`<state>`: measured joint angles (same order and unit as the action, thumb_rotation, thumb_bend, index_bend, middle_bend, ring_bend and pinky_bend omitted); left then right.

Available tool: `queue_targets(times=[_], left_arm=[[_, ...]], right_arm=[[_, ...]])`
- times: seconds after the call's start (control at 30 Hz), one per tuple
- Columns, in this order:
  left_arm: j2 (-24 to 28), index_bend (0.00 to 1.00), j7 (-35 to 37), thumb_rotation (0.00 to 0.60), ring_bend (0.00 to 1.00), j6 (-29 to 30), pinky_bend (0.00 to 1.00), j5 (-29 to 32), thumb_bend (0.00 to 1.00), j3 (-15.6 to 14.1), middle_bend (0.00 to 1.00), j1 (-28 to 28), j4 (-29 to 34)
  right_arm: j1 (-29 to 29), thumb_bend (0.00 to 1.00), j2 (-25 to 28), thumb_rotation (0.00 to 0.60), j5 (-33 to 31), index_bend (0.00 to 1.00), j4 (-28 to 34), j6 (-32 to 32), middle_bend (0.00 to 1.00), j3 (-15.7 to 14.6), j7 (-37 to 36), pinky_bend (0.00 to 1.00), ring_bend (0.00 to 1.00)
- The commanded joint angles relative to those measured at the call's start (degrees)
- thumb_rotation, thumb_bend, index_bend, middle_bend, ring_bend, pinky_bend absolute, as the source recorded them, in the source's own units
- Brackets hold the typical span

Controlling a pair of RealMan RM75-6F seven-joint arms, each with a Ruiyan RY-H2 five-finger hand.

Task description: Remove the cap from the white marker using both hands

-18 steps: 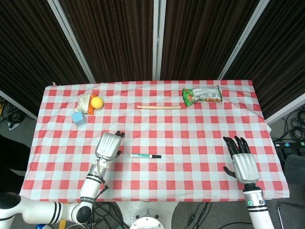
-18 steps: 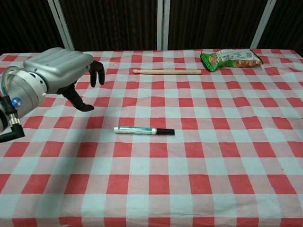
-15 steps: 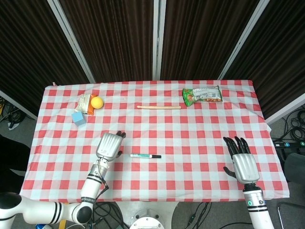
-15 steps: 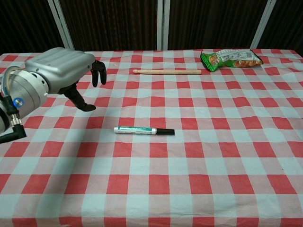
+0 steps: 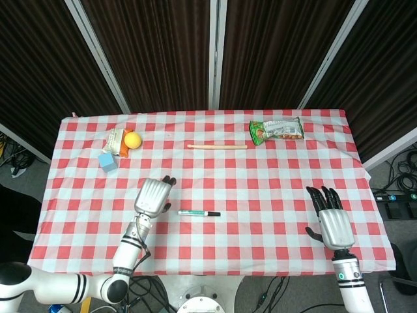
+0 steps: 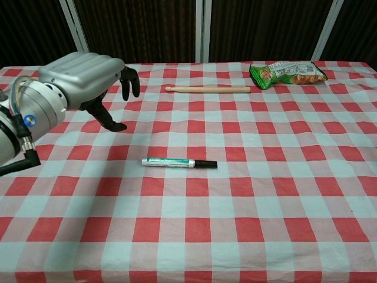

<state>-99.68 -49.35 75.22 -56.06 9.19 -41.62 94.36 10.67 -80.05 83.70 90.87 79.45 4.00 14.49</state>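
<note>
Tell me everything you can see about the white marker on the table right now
The white marker lies flat on the checked tablecloth, roughly parallel to the table's near edge. Its barrel is white with a teal printed label, and looks like plastic; a black cap, still on, forms the end pointing toward the robot's right. Nothing touches it but the cloth. The left hand hovers above and to its left, holding nothing; the right hand is far off.
</note>
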Motion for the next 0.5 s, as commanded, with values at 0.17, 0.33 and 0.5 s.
queue_targets(times=[0.17, 0.33, 0.5], left_arm=[[-0.5, 0.35, 3.5, 0.6, 0.45, -1.5, 0.6, -2.3, 0.16, -1.3, 0.31, 0.8, -0.3], [-0.8, 0.38, 3.0, 0.6, 0.61, -4.1, 0.71, 0.8, 0.16, -1.2, 0.4, 0.6, 2.9], [-4.2, 0.41, -0.3, 0.6, 0.76, -4.8, 0.81, 5.3, 0.16, 0.2, 0.47, -0.9, 2.3]], right_arm=[[-0.5, 0.02, 0.9, 0.6, 0.3, 0.0, 0.8, 1.2, 0.11, 0.0, 0.4, 0.0, 0.0], [-0.6, 0.02, 0.7, 0.6, 0.1, 0.0, 0.8, 1.0, 0.11, -0.2, 0.5, 0.0, 0.0], [-0.1, 0.02, 0.1, 0.6, 0.0, 0.0, 0.2, -0.1, 0.11, -0.4, 0.2, 0.0, 0.0]])
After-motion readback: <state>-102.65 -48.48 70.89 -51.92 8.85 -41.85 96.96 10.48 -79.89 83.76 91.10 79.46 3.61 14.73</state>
